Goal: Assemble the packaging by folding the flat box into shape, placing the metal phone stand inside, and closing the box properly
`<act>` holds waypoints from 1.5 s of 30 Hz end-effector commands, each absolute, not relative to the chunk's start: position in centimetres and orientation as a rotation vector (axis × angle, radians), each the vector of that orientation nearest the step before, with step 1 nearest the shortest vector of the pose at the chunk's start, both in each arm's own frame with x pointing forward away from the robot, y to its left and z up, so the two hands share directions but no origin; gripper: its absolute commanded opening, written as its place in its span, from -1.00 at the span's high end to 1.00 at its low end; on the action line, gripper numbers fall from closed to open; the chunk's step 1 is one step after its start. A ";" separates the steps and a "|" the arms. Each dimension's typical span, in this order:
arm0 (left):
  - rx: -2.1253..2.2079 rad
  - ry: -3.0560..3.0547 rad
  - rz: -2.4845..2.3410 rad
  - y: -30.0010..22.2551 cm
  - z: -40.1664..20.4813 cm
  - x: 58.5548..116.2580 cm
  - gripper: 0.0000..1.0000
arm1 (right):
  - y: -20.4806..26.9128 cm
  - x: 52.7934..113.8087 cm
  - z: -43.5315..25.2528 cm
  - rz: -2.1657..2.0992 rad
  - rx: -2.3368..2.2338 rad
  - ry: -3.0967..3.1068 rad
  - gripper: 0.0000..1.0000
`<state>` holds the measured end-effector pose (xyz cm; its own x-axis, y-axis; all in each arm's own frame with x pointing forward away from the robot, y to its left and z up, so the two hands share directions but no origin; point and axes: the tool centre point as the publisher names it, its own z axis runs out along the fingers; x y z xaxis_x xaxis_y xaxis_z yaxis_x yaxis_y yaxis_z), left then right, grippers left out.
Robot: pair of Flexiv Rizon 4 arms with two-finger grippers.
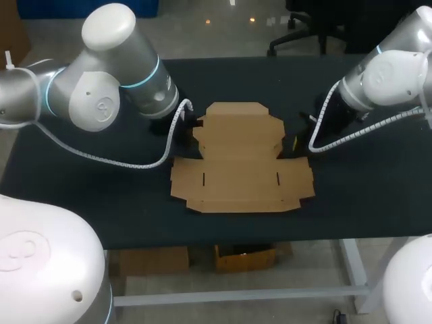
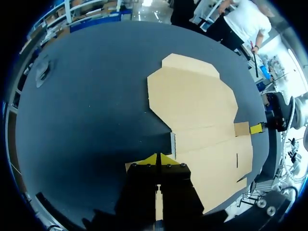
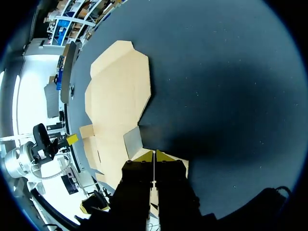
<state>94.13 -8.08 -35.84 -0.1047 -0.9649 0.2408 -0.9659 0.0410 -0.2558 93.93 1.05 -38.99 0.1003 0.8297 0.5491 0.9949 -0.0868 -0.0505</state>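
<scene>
**Arm pose.** The left arm (image 1: 101, 74) enters over the left edge of the table (image 1: 81, 196), its wrist angled down at the left side of the flat box (image 1: 241, 162). The right arm (image 1: 391, 74) enters from the far right corner and slopes down to the right side of the box. Both wrists are low over the surface.

**Grippers.** The yellow tips of the left gripper (image 2: 158, 158) are closed together, empty, by the left side flap (image 3: 86, 131) of the box. The right gripper (image 3: 154, 155) is likewise closed, empty, by the right side flap (image 2: 241, 129). The two grippers face each other across the panel between them.

**Task items.** The box lies unfolded and flat at the centre of the table, nearer the near edge than the far edge. Its tapered tuck end points to the far edge, and its wider slotted panel lies toward the near edge. A grey metal item (image 2: 43, 72), probably the phone stand, lies toward the far left corner, well apart from the box. In the head view the left arm hides it.

**Clearance.** Bare surface runs on all sides of the box. It is broad toward the left and right edges and toward the far edge, and narrower along the near edge.

**Surface.** The table top is matte black and level.
</scene>
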 end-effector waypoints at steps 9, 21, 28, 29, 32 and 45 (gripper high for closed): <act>2.149 -2.239 0.498 -7.0 -33.4 90.9 1.00 | -0.9 90.6 -35.9 -0.580 -2.054 -1.831 1.00; 2.054 -2.214 0.496 -6.2 -31.3 86.8 1.00 | -2.7 87.3 -33.9 -0.604 -2.081 -1.854 1.00; 2.053 -2.221 0.481 -6.3 -30.8 84.0 1.00 | -3.4 84.7 -33.4 -0.604 -2.087 -1.865 1.00; 2.053 -2.220 0.482 -6.2 -30.7 83.5 1.00 | -3.5 84.3 -33.4 -0.605 -2.087 -1.863 1.00; 2.062 -2.216 0.484 -6.1 -30.6 82.3 1.00 | -4.1 83.1 -33.5 -0.605 -2.079 -1.848 1.00; 2.048 -2.197 0.469 -5.9 -31.0 78.5 1.00 | -6.5 79.1 -32.8 -0.596 -2.030 -1.824 1.00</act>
